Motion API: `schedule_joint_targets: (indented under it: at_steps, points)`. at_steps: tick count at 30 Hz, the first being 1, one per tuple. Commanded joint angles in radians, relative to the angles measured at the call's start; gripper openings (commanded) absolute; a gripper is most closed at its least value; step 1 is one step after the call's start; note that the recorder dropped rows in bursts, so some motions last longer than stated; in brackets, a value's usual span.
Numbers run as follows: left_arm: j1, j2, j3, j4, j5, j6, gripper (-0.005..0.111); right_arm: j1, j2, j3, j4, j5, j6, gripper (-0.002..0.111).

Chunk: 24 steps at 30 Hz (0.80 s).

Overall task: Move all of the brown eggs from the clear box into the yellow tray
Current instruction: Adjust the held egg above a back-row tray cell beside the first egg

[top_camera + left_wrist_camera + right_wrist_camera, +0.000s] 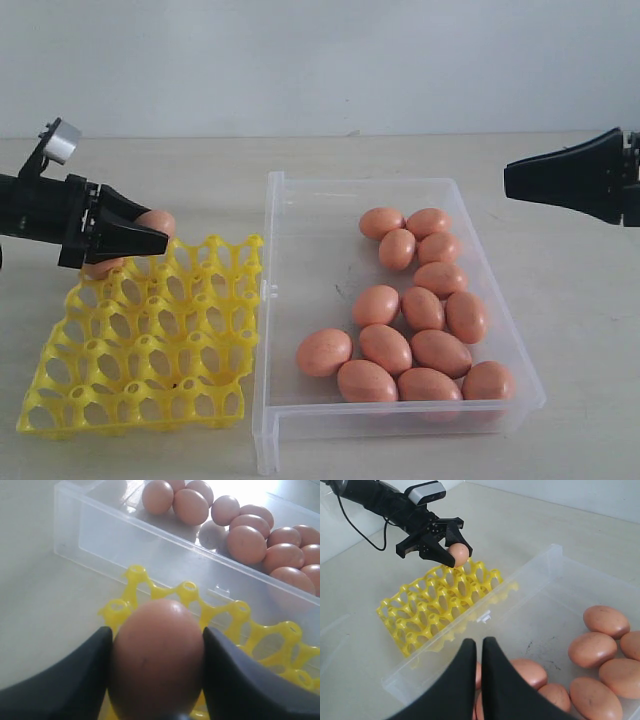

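My left gripper (140,235) is shut on one brown egg (156,655), its two black fingers pressing the egg's sides. It holds the egg just above the far-left corner of the yellow tray (150,340), whose visible cups are empty but for one egg at that corner. From the right wrist view, that egg (459,554) hangs over the tray's far edge (470,570). Several brown eggs (420,310) lie in the clear box (275,300), mostly in its right half. My right gripper (510,178) is shut on nothing and hovers above the box's far right; its fingertips (479,642) are over eggs (592,647).
The tray lies on a pale tabletop (180,170), right against the box's left wall. The strip along the box's left wall (310,250) holds no eggs. A white wall (320,60) stands behind the table.
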<state>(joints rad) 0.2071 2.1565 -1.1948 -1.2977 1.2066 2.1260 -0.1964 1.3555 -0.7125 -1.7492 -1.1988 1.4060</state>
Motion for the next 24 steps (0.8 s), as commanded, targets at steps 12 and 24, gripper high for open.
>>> schedule_joint_targets:
  at_steps: [12,24]
  points:
    - [-0.007,-0.004,-0.001,-0.02,0.014,-0.001,0.004,-0.003,-0.007,0.003,0.005,-0.01,-0.004,0.0]
    - [-0.007,-0.004,-0.001,-0.018,0.014,-0.001,0.006,-0.003,-0.007,0.003,0.005,-0.01,-0.002,0.0]
